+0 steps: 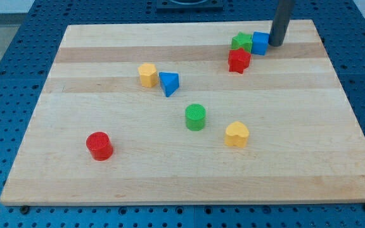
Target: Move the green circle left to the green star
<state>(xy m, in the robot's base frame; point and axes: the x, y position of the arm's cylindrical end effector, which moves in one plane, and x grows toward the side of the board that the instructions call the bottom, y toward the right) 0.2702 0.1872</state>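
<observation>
- Near the tabletop (106, 190) centre, the green circle (195, 117) is seen, well apart from the green star (240, 42) at the view's upper right.
- Beside the star, a blue cube (260, 42) and red star (238, 60) are clustered.
- My tip (275, 44), a bare rod with nothing to grasp, is placed just right of the cube.

I'm counting eight blocks on the board, two per colour.

Green, 2: I'm seeing a green circle (195, 117) mid-frame and a green star (240, 42) upper right.
Red, 2: a red cylinder (99, 145) is sitting lower left, a red star (238, 60) upper right.
Blue, 2: a blue cube (260, 43) is sitting upper right, a blue triangle (169, 83) upper centre.
Yellow, 2: a yellow hexagon (147, 74) is sitting upper centre, a yellow heart (237, 134) lower centre-right.

One rod showing, one of my tip (275, 43).
</observation>
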